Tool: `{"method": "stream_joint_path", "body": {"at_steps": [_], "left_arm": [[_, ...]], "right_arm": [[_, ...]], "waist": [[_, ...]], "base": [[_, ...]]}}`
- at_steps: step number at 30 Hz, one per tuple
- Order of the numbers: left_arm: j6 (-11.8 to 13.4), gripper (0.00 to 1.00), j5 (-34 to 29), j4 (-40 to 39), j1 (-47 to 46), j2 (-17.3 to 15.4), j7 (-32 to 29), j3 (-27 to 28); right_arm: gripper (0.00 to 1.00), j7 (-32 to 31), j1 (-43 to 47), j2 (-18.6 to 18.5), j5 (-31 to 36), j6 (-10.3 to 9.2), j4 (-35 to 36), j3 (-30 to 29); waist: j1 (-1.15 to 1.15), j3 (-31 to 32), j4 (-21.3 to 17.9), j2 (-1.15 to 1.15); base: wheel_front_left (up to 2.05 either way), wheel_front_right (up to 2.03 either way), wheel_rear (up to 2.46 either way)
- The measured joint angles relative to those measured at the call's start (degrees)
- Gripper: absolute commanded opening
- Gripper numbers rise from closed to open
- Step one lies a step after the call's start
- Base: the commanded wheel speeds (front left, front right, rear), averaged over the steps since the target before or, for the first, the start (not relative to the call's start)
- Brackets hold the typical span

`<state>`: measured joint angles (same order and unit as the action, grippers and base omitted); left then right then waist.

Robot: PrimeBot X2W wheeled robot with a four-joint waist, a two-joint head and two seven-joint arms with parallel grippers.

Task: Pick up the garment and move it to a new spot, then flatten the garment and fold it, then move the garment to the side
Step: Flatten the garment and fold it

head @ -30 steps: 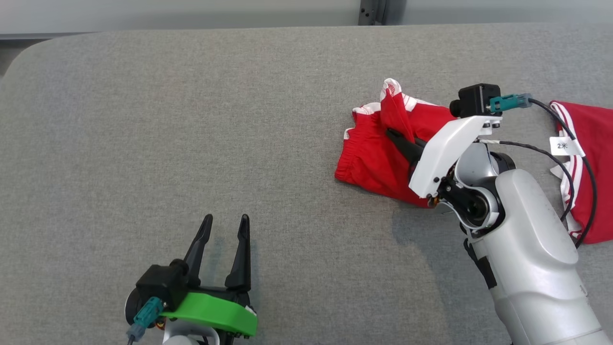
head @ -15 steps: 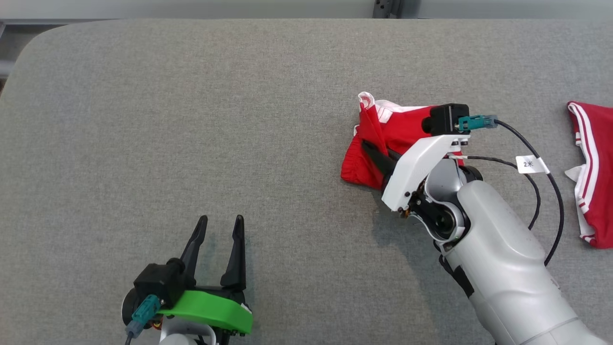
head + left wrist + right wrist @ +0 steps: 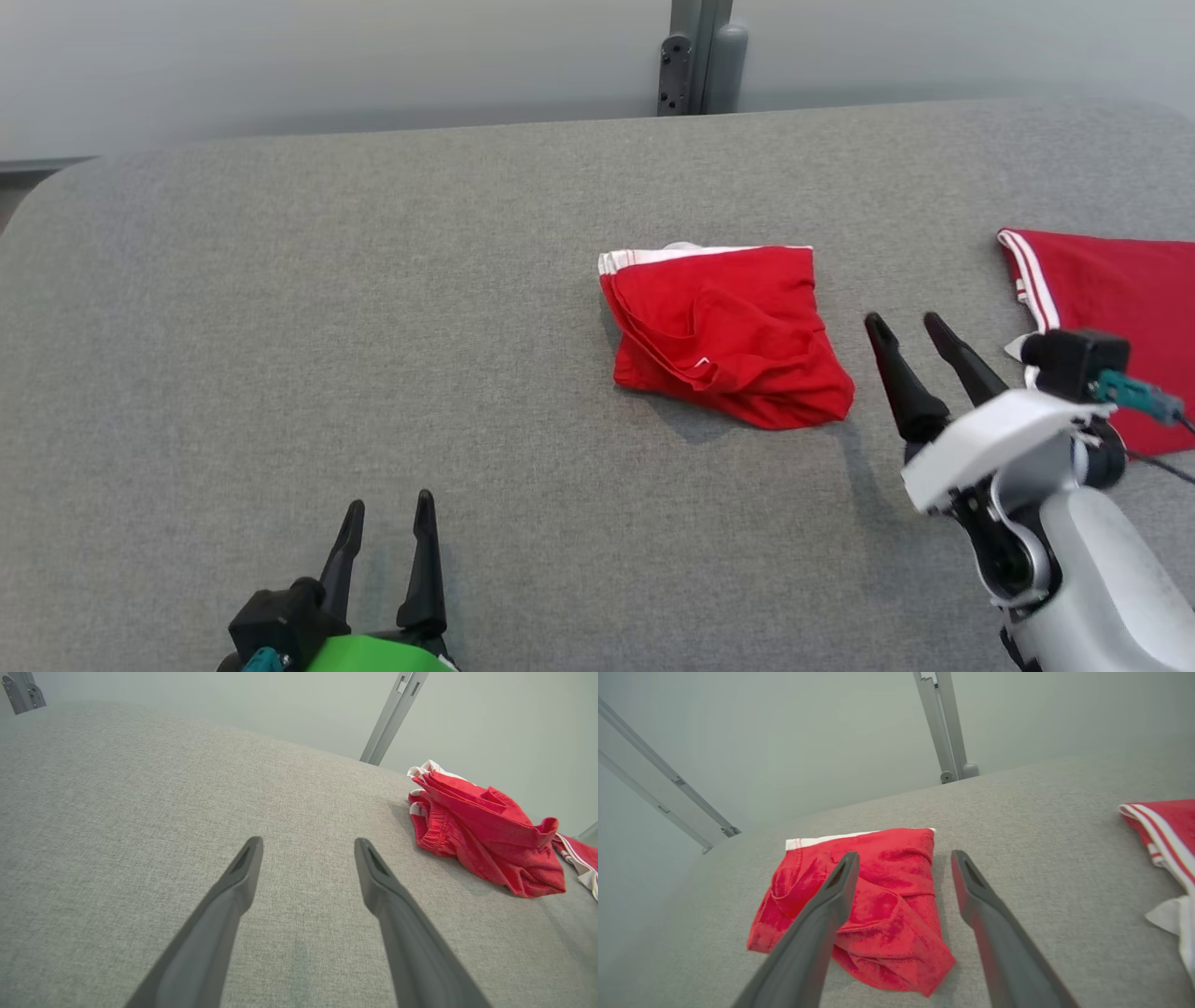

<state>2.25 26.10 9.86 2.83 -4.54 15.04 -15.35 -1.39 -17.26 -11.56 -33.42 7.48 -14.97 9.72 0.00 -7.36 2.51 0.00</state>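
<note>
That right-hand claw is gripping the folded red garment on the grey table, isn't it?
Not gripping. The right gripper is open and holds nothing. It is beside the folded red garment, apart from it, and the garment lies free on the grey table. The head view shows the gap.

Grey fabric-covered table (image 3: 280,327), rounded far-left corner; plain pale wall (image 3: 280,65) behind; grey metal post (image 3: 695,56) at far edge.

right pincer (image 3: 902,320): let go, opened, backed off | garment (image 3: 728,336): now lying free
</note>
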Motion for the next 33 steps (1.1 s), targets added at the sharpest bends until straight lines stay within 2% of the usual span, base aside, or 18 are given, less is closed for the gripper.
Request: {"method": "stream_joint_path", "body": {"at_steps": [5, 6, 7, 8, 11, 12, 17, 24, 33], "left_arm": [[0.12, 1.00, -0.03, -0.66, 1.97, 0.44, 0.00, 0.20], [0.13, 1.00, -0.10, -0.76, 2.19, 0.54, 0.00, 0.20], [0.13, 1.00, -0.27, -0.79, 2.36, 0.62, 0.00, 0.21], [0.15, 1.00, -0.42, -0.82, 2.53, 0.69, 0.01, 0.22], [0.27, 1.00, -0.43, -0.97, 3.06, 0.92, 0.00, 0.30], [0.26, 1.00, -0.44, -1.08, 3.25, 0.97, 0.00, 0.35], [0.24, 1.00, -0.97, -1.59, 3.63, 1.14, 0.00, 0.33], [-0.81, 1.00, -2.04, -2.18, 0.24, 0.54, -0.11, -0.29], [-2.47, 1.00, -2.21, -1.26, -7.15, 1.07, -0.33, -3.25]], "right_arm": [[1.00, 4.31, 9.55, -3.24, 7.08, -0.01, 2.08, -6.16], [0.92, 5.19, 11.21, -3.24, 8.24, -0.01, 1.90, -6.98], [0.64, 5.92, 12.51, -3.05, 9.42, 0.00, 1.65, -7.32], [0.49, 6.56, 13.49, -2.58, 9.89, 0.01, 1.35, -7.90], [0.18, 8.14, 15.28, -1.47, 10.13, 0.00, 0.78, -8.84], [0.00, 8.60, 15.53, -1.18, 10.10, 0.00, 0.77, -8.86], [0.00, 10.69, 14.21, -2.05, 10.93, 0.00, 1.13, -7.21], [0.00, 9.49, 1.72, -4.88, 12.20, 0.00, 0.94, -2.33], [0.00, 9.49, -14.00, -4.74, 13.07, 0.01, -11.02, 6.43]], "waist": [[0.00, 2.44, -2.71, 0.00], [0.00, 2.93, -3.23, 0.00], [0.00, 3.40, -3.64, 0.00], [0.00, 3.83, -4.03, 0.00], [0.00, 5.04, -5.09, 0.00], [0.00, 5.36, -5.41, 0.00], [0.00, 5.90, -6.37, 0.00], [0.00, 3.17, -5.79, 0.00], [0.00, -3.41, -1.66, 0.00]], "base": [[0.00, 0.00, 0.00], [0.00, 0.00, 0.00], [0.00, 0.00, 0.00], [0.00, 0.00, 0.00], [0.00, 0.00, 0.00], [0.00, 0.00, 0.00], [0.00, 0.00, 0.00], [0.00, 0.00, 0.00], [0.00, 0.00, 0.00]]}}
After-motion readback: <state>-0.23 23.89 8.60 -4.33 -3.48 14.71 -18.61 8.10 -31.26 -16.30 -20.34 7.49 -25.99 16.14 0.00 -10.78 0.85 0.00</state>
